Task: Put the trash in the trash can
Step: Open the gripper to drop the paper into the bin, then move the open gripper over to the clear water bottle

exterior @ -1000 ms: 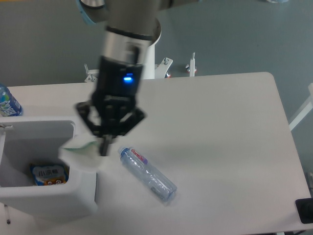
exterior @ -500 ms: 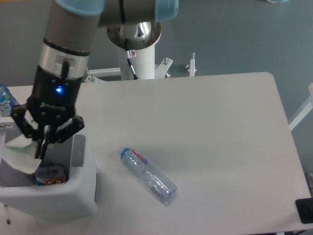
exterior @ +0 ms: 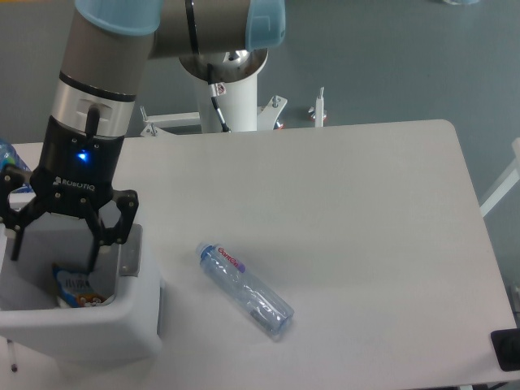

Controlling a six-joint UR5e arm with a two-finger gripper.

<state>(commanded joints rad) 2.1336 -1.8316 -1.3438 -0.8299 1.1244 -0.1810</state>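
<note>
Camera view from above the desk (exterior: pixel 357 179): we see our tool (exterior: pixel 53 248) poised over the open mouth of the white trash can (exterior: pixel 89 325), its two fingers (exterior: pixel 96 244) spread wide with nothing between them. The crumpled white carton is not plainly visible; only a blue-and-orange snack packet (exterior: pixel 75 286) shows on the bin floor, partly hidden by the fingers, so we cannot tell where the carton lies. The clear plastic bottle (exterior: pixel 245 288) with the red-and-white label lies on its side on the desk, just beside the bin's right wall but not touching it, its capped, labelled end toward the upper left and its base toward the lower right.

We judge the bottle to be light and apparently empty, thin-walled and smooth, so it should yield under pressure and may roll or squirt out of a careless pinch. A hold across the middle of the body, with the fingers set square to its long axis, looks safest to us; the label band near the neck may offer a little more grip than the bare plastic. Gentle closing should be enough, since a hard squeeze would only crumple it. A blue-labelled bottle (exterior: pixel 6 154) peeks in at the left edge behind the arm and is no part of the job.
</note>
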